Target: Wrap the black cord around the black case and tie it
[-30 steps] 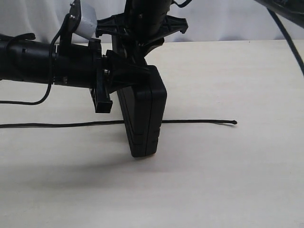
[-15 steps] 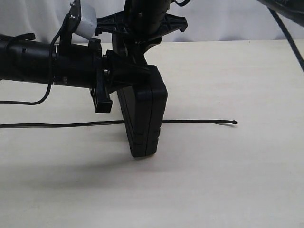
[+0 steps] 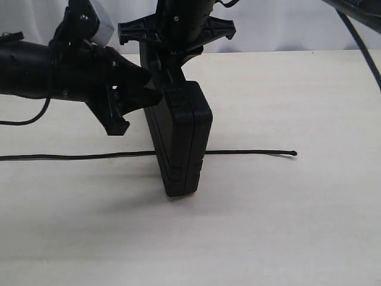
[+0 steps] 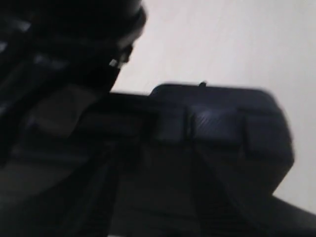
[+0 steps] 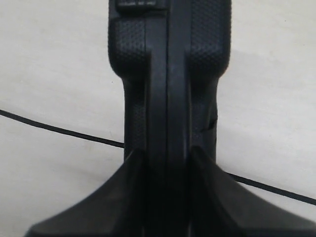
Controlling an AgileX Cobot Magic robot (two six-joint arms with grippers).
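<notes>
The black case (image 3: 181,143) stands upright on its narrow end on the pale table (image 3: 286,226). My right gripper (image 5: 168,153) comes down from above and is shut on the case's (image 5: 170,74) upper edge, one finger on each face. The black cord (image 3: 250,152) lies straight across the table, passing behind the case, with its knotted end at the right. In the right wrist view the cord (image 5: 59,129) runs out on both sides of the case. My left gripper (image 3: 134,104) sits rolled against the case's upper left side with its jaws apart. The case (image 4: 217,118) is blurred in the left wrist view.
A thick glossy arm cable (image 3: 363,53) hangs at the back right. The left arm's body (image 3: 47,71) spans the back left above the table. A white backdrop closes off the far edge.
The left gripper has rolled and tilted, its jaws have spread, and its lower finger has swung out to the left. The case and the right gripper have barely moved.
</notes>
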